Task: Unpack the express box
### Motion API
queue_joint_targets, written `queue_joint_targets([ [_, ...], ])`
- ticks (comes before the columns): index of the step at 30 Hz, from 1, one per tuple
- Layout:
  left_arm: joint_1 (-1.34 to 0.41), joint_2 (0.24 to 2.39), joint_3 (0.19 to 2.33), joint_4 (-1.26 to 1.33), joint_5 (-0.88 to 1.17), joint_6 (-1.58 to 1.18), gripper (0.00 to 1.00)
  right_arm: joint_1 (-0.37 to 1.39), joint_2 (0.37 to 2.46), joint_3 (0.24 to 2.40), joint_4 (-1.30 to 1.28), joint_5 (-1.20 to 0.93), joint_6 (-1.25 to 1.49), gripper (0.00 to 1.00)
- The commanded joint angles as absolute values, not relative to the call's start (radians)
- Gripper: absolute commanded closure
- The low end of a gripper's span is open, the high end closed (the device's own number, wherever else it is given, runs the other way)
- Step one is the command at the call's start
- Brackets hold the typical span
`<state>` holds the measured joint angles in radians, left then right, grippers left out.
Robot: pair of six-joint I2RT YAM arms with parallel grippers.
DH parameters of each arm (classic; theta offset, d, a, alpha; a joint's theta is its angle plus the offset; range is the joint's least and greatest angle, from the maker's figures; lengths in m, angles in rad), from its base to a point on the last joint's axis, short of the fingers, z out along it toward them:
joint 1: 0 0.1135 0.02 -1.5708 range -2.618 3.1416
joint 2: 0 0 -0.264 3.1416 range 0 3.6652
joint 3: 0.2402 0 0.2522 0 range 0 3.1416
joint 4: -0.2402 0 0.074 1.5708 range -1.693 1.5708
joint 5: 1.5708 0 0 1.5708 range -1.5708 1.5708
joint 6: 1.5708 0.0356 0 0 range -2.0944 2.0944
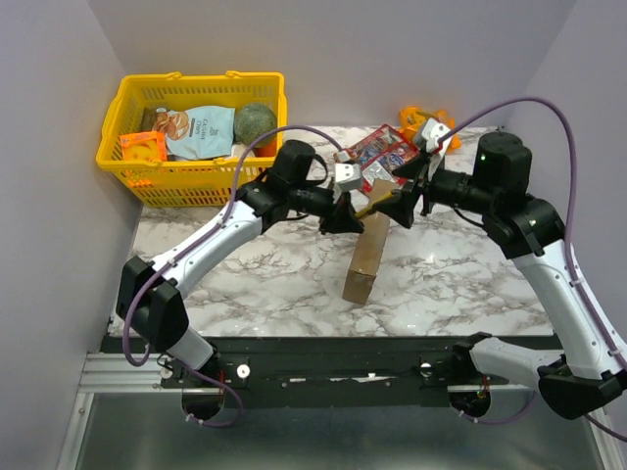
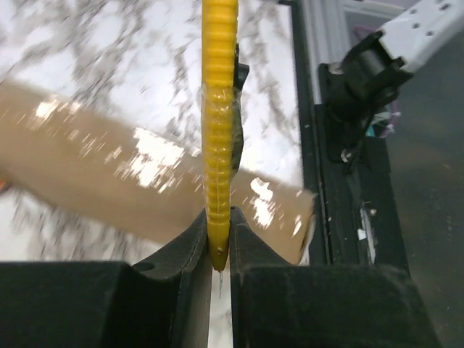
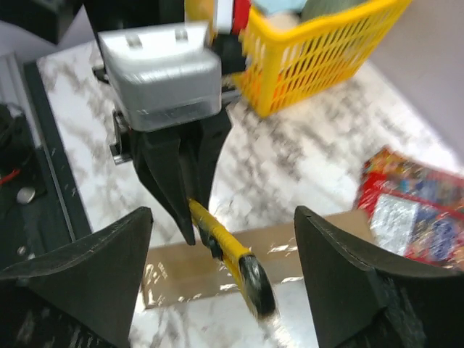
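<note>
At the far-left rear of the counter (image 1: pixel 265 264), a yellow basket (image 1: pixel 186 183) holding groceries is noted; it is judged to play no part in the task.

Toward centre, the left end effector (image 1: pixel 359 208) is seen clenched on a yellow cutter (image 2: pixel 219 109). The handle is pinched edge-on between both fingers and held above the box. Whether the blade is extended cannot be told.

Directly below, the express box (image 1: pixel 364 264) lies near the middle of the counter, well apart from the basket. From above it reads as a narrow brown strip, so flat or on edge cannot be told. Glossy glare along its upper face is consistent with tape, and no flap is seen lifted.

To the right, the right end effector (image 3: pixel 223 214) is released, with its jaws wide on either side of the cutter's dark end and not touching it.

Behind the two end effectors, red snack packets (image 1: pixel 382 149) lie on the counter. Whether they came from the box cannot be told.

Progress is judged early: the tool is in hand and the box is closed. Left to do: seam cut, lid opened, contents taken out.
</note>
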<state>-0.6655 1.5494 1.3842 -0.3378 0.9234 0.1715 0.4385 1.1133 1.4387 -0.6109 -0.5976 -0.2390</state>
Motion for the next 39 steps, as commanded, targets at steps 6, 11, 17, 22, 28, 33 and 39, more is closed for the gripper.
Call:
queue_joint_targets([
  [6, -0.331, 1.327, 1.162, -0.729, 0.905, 0.311, 1.0, 0.42, 1.144, 1.54, -0.712, -0.221, -0.324, 0.02],
  [11, -0.282, 1.302, 0.98, -0.94, 0.784, 0.472, 1.0, 0.397, 1.135, 1.436, -0.62, -0.187, -0.21, 0.03],
  [17, -0.192, 1.405, 1.023, -0.997, 0.663, 0.382, 1.0, 0.387, 1.115, 1.313, -0.55, -0.123, -0.109, 0.04],
  [22, -0.206, 1.577, 1.114, -1.159, 0.505, 0.461, 0.97, 0.38, 1.055, 1.22, -0.497, -0.152, -0.087, 0.04],
  [28, -0.201, 1.709, 1.101, -1.146, 0.364, 0.549, 0.88, 0.373, 1.016, 1.193, -0.525, -0.092, -0.135, 0.04],
  [33, -0.198, 1.764, 1.135, -1.141, 0.319, 0.518, 0.6, 0.334, 0.986, 1.144, -0.554, -0.12, -0.138, 0.05],
  [39, -0.196, 1.655, 1.172, -1.152, 0.293, 0.528, 0.29, 0.322, 0.988, 1.109, -0.583, -0.126, -0.135, 0.05],
])
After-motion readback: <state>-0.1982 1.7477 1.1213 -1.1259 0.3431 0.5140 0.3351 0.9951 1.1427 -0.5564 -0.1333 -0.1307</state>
